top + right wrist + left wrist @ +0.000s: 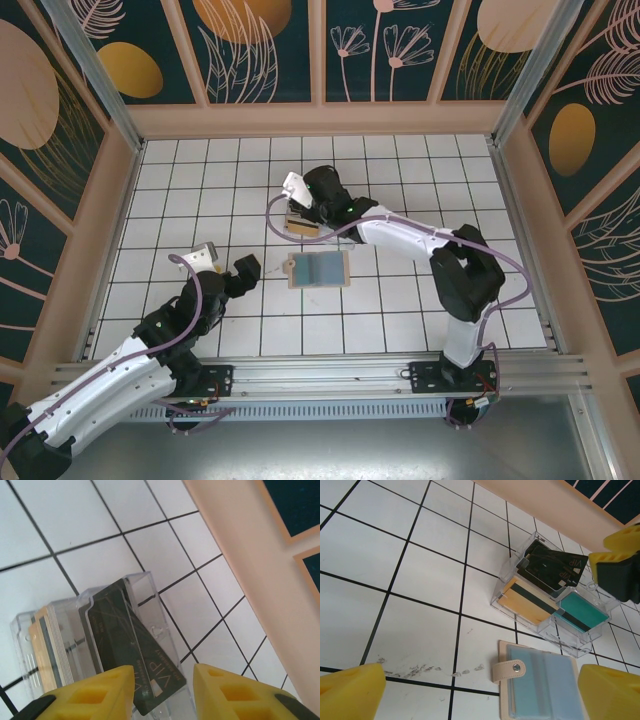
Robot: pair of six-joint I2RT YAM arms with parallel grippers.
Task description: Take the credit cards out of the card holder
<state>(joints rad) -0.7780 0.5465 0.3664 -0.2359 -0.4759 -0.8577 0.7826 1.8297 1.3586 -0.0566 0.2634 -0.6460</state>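
We see a black card (115,625) tilted in the tray (141,580), its end between the right gripper's (164,672) fingers (100,695). They stand partly open, one touching its edge.

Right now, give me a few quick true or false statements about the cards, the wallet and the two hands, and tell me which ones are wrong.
1. The card holder lies open on the table. True.
2. The left hand is shut. False: its fingers stand wide apart.
3. A teal card sits in the clear tray. True.
4. The black VIP card is tucked in the card holder. False: it leans tilted on the clear tray.
5. The right hand is over the card holder. False: it is at the clear tray, with the black VIP card between its fingers.
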